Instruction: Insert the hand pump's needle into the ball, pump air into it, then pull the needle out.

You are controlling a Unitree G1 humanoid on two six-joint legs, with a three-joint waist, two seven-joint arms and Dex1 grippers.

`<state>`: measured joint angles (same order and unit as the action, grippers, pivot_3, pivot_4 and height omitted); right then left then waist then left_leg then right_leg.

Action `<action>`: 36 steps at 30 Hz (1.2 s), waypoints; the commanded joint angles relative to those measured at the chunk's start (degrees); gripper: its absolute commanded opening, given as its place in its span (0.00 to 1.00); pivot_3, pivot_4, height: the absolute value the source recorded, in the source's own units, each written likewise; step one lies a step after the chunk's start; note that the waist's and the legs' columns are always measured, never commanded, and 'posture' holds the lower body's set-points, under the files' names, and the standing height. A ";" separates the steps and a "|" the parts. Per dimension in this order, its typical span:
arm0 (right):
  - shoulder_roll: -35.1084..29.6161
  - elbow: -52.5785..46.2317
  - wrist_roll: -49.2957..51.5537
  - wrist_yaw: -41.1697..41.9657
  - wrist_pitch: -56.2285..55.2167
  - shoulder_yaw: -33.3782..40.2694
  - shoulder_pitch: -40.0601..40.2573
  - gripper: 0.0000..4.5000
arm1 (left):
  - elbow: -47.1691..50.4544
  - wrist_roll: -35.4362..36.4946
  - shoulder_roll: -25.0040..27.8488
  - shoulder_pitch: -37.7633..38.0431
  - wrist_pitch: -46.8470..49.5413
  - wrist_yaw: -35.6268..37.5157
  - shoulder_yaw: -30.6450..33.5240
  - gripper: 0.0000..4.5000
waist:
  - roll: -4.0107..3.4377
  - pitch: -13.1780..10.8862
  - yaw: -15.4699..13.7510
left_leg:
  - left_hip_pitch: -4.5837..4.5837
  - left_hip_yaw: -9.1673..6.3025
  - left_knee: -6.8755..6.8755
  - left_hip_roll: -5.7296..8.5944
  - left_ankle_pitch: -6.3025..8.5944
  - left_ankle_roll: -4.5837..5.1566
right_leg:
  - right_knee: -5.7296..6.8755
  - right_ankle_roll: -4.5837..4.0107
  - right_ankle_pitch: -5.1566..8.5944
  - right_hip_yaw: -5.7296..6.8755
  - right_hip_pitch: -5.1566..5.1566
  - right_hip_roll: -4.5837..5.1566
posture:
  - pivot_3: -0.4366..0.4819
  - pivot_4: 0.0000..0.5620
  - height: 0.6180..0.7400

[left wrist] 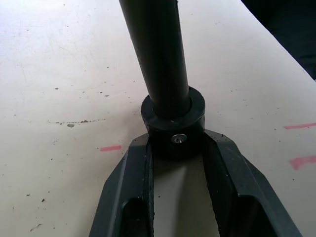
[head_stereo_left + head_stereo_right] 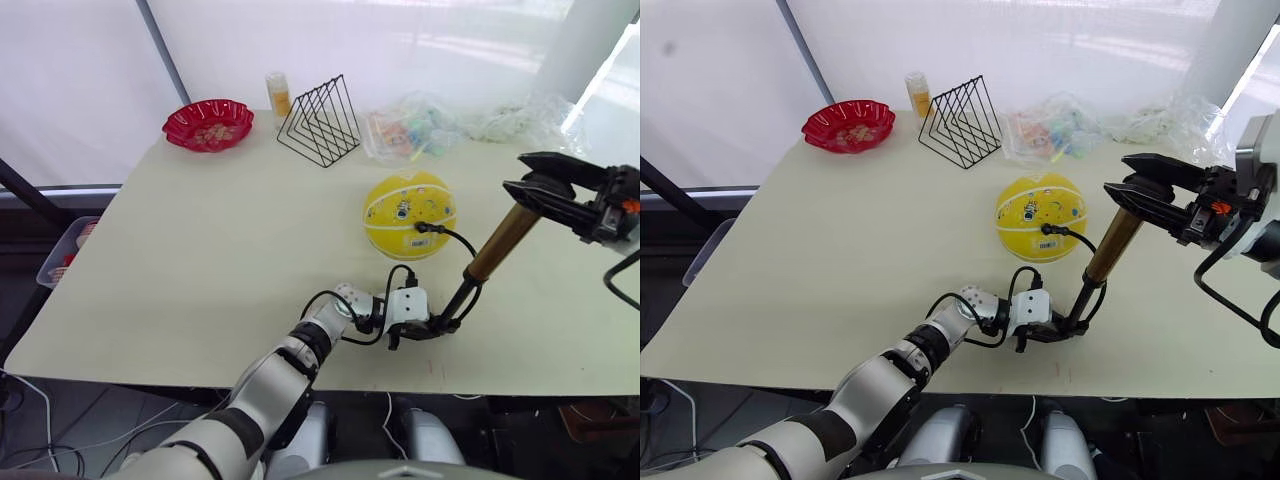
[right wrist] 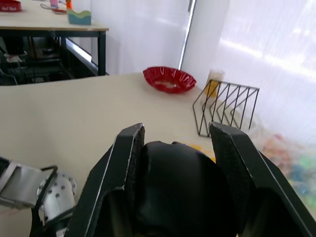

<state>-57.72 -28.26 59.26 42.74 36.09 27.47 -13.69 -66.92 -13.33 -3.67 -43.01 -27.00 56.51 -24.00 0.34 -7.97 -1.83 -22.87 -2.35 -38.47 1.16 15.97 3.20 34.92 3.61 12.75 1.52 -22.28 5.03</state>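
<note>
The yellow ball (image 2: 409, 214) rests on the table right of centre. A small black fitting (image 2: 423, 228) sits against its front side, and the needle's pin is hidden there. From the fitting a thin black hose (image 2: 462, 243) curves down to the hand pump (image 2: 503, 241), which stands tilted with its gold barrel leaning right. My left gripper (image 2: 428, 327) is shut on the pump's black bottom cap (image 1: 173, 126) at the table surface. My right gripper (image 2: 545, 188) is shut on the black T-handle (image 3: 175, 187) at the pump's raised end.
A red scalloped bowl (image 2: 208, 124), an orange bottle (image 2: 278, 95), a black wire rack (image 2: 320, 122) and clear plastic bags (image 2: 415, 125) line the far edge. The table's front edge (image 2: 300, 380) runs just below my left gripper.
</note>
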 commanded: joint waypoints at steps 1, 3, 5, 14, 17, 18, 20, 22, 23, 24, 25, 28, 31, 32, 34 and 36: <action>-2.92 -0.59 3.68 -2.96 -0.43 10.36 -5.23 0.35 | -5.40 -4.29 2.44 3.02 2.63 0.00 -2.58 0.22 | -0.01 -0.10 -0.12 | -0.04 0.02 0.00 0.00 0.00 0.00 | 0.00 0.00 0.00 -0.02 -0.04 0.01 | 0.48 0.27 0.97; -3.96 -0.24 3.54 -3.18 0.93 11.05 -5.69 0.35 | -5.43 -4.22 2.45 3.05 2.51 0.04 -2.54 0.22 | -0.03 -0.11 -0.34 | -0.17 0.08 0.00 0.01 0.00 0.00 | 0.02 0.01 0.00 -0.08 -0.21 0.00 | 0.48 0.27 0.97; -2.08 -2.60 1.54 -2.69 1.52 8.39 -1.51 0.35 | -5.38 -4.08 2.43 3.22 2.24 0.11 -2.44 0.22 | -0.02 -0.11 -0.40 | -0.29 0.14 0.00 0.01 0.00 0.00 | 0.04 0.01 -0.01 -0.12 -0.35 -0.01 | 0.48 0.27 0.97; 8.74 -4.04 -14.30 0.63 -6.32 -9.22 13.07 0.35 | -5.33 -3.67 2.25 3.43 2.47 -0.29 -2.01 0.22 | 0.59 0.34 -0.03 | 0.29 0.14 0.06 -0.07 0.01 0.01 | 0.04 0.02 0.01 -0.11 0.15 -0.13 | 0.48 0.27 0.97; 12.87 1.64 -21.77 1.75 -10.79 -17.69 14.73 0.35 | -5.31 -3.53 2.14 3.41 2.88 -0.44 -1.93 0.22 | 0.93 0.81 0.40 | 0.51 0.09 0.07 -0.19 0.01 0.00 | 0.03 0.00 0.03 -0.06 0.29 -0.46 | 0.48 0.27 0.97; 13.97 3.60 -24.41 2.21 -12.78 -19.85 15.10 0.35 | -5.31 -3.52 2.15 3.39 2.92 -0.26 -1.92 0.22 | 0.95 0.86 0.55 | 0.65 0.06 0.08 -0.22 0.01 0.00 | 0.00 -0.01 0.04 -0.04 0.45 -0.47 | 0.48 0.27 0.97; 16.34 7.10 -29.47 3.01 -17.21 -24.25 17.40 0.35 | -5.28 -3.53 2.13 3.34 3.07 0.01 -1.82 0.22 | 1.11 1.06 0.85 | 0.89 0.08 0.13 -0.22 0.02 -0.01 | -0.02 -0.16 0.14 -0.05 0.68 -0.47 | 0.48 0.27 0.97; 18.66 9.33 -31.76 2.93 -20.11 -26.00 18.89 0.35 | -5.29 -3.51 2.13 3.26 3.13 0.11 -1.68 0.22 | 1.21 1.33 0.95 | 0.96 0.06 0.15 -0.27 0.02 -0.01 | -0.01 -0.23 0.18 -0.04 0.73 -0.50 | 0.48 0.27 0.97; 19.91 10.31 -32.37 2.46 -21.21 -26.26 19.38 0.35 | -5.28 -3.44 2.13 3.24 3.23 0.11 -1.57 0.22 | 1.21 1.35 0.95 | 0.99 0.06 0.16 -0.27 0.02 -0.01 | 0.00 -0.22 0.17 -0.05 0.74 -0.52 | 0.48 0.27 0.97; 20.63 11.10 -33.67 2.57 -22.81 -26.87 20.00 0.35 | -5.28 -3.39 2.15 3.23 3.37 0.13 -1.47 0.22 | 1.21 1.35 0.95 | 1.00 0.06 0.15 -0.27 0.02 -0.01 | 0.02 -0.21 0.17 -0.05 0.75 -0.53 | 0.48 0.27 0.97; 21.58 11.74 -34.60 2.66 -24.44 -27.13 20.54 0.35 | -5.26 -3.40 2.19 3.23 3.44 0.13 -1.42 0.22 | 1.11 1.41 0.99 | 1.00 0.06 0.15 -0.27 0.02 -0.01 | 0.02 -0.21 0.16 -0.05 0.75 -0.53 | 0.48 0.27 0.97; 23.03 10.55 -33.48 2.62 -26.30 -25.03 20.32 0.35 | -5.20 -3.69 2.42 3.15 3.72 0.20 -1.49 0.22 | 1.08 1.52 1.04 | 1.06 0.09 0.16 -0.28 0.02 -0.01 | 0.04 -0.21 0.16 -0.10 0.77 -0.55 | 0.48 0.27 0.97; 21.81 6.08 -28.74 2.29 -25.37 -18.83 17.58 0.35 | -5.21 -3.87 2.73 3.12 3.66 0.45 -1.65 0.22 | 0.93 1.41 1.01 | 1.06 0.08 0.14 -0.33 0.02 -0.01 | 0.05 -0.23 0.17 -0.10 0.76 -0.60 | 0.48 0.27 0.97; 20.71 4.79 -27.26 2.30 -24.33 -16.90 16.59 0.35 | -5.22 -3.89 2.73 3.11 3.66 0.47 -1.68 0.22 | 0.81 1.26 1.02 | 1.05 0.08 0.14 -0.33 0.02 -0.01 | 0.06 -0.24 0.16 -0.10 0.76 -0.59 | 0.48 0.27 0.97; 18.07 2.10 -23.44 1.91 -21.50 -12.84 14.16 0.35 | -5.21 -3.88 2.67 3.06 3.71 0.49 -1.65 0.22 | 0.53 1.04 0.95 | 0.99 0.11 0.12 -0.32 0.02 -0.01 | 0.05 -0.24 0.16 -0.13 0.71 -0.57 | 0.48 0.27 0.97; 15.07 -0.02 -18.85 1.05 -18.16 -8.51 11.11 0.35 | -5.24 -3.91 2.59 2.99 3.68 0.39 -1.63 0.22 | 0.24 0.80 0.86 | 0.87 0.14 0.11 -0.27 0.02 -0.01 | 0.05 -0.22 0.15 -0.14 0.64 -0.53 | 0.48 0.27 0.97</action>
<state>-40.90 -23.76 35.89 44.71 17.25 11.87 0.37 -67.91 -13.26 -3.15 -42.63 -25.97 56.62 -23.07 0.58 -7.17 -0.97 -22.10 -2.20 -38.36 0.93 15.98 3.19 34.96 3.42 12.88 1.36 -21.71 4.53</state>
